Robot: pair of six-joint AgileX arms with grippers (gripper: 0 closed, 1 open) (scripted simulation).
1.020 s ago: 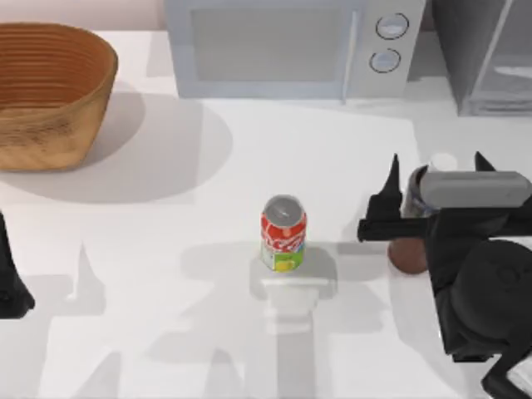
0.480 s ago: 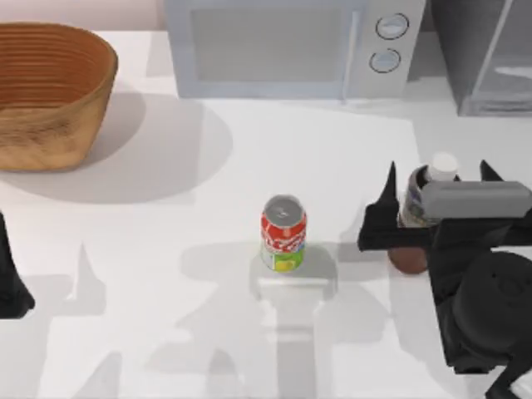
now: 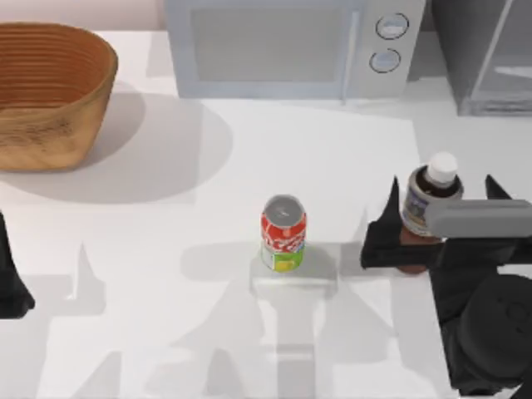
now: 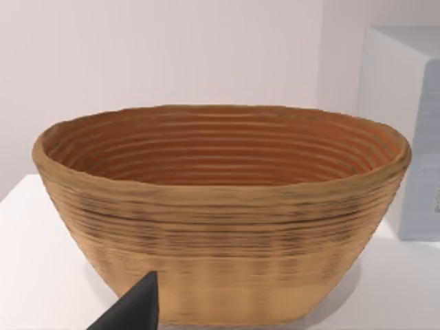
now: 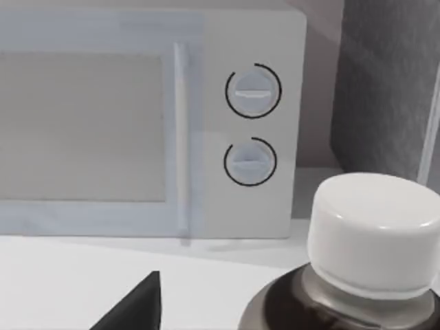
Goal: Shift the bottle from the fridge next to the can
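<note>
— Where is the bottle (image 3: 432,193) standing?

— Upright on the worktop (image 3: 249,166) near its right edge, well to the right of the can (image 3: 283,233), which stands at the middle. The fridge (image 3: 486,54) sits at the back right corner, cut off by the picture's edge.

— And the right gripper (image 3: 440,204)?

— From above, its two dark fingers are spread, one on each side of the bottle and apart from it: open, gripping nothing. The arm's body covers the bottle's lower part, so I cannot make out its base.

— What does the right wrist view add?

— The bottle's white cap and dark shoulder up close, with the microwave (image 5: 151,124) and its two round knobs behind, and a strip of grey fridge wall. One dark fingertip (image 5: 134,306) pokes in.

— The left gripper (image 3: 12,287)?

— Parked at the worktop's left edge, mostly cut off from above; I cannot tell whether it is open. Its wrist view faces the wicker basket (image 4: 220,213), which stands at the back left corner.
</note>
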